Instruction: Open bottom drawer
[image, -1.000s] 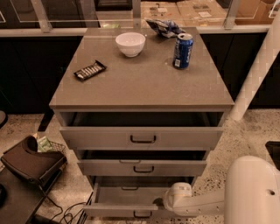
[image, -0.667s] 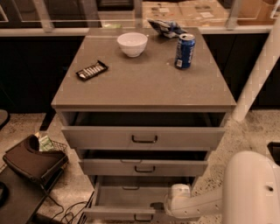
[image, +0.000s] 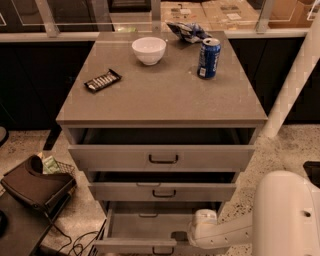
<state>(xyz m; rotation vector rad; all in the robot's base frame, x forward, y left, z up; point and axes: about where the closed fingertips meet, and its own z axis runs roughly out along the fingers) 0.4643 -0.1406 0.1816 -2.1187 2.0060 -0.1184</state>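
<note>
The grey cabinet (image: 160, 100) has three drawers, all partly pulled out. The bottom drawer (image: 134, 245) sticks out farthest, showing its plain grey inside (image: 145, 225) and a small dark bar handle (image: 163, 251) at the frame's lower edge. My gripper (image: 184, 235) sits on the end of the white arm (image: 285, 215), which reaches in from the lower right. It is at the right front part of the bottom drawer, just behind the front panel. The white wrist (image: 204, 226) hides how the gripper meets the drawer.
On the cabinet top stand a white bowl (image: 149, 50), a blue can (image: 208, 58), a dark snack bar (image: 102, 80) and a crumpled bag (image: 186, 31). A dark bag (image: 35, 186) and cables (image: 75, 242) lie on the floor at left. A white post (image: 295, 80) stands at right.
The bottom drawer has slid a little further out toward the camera. The gripper stays at its right front.
</note>
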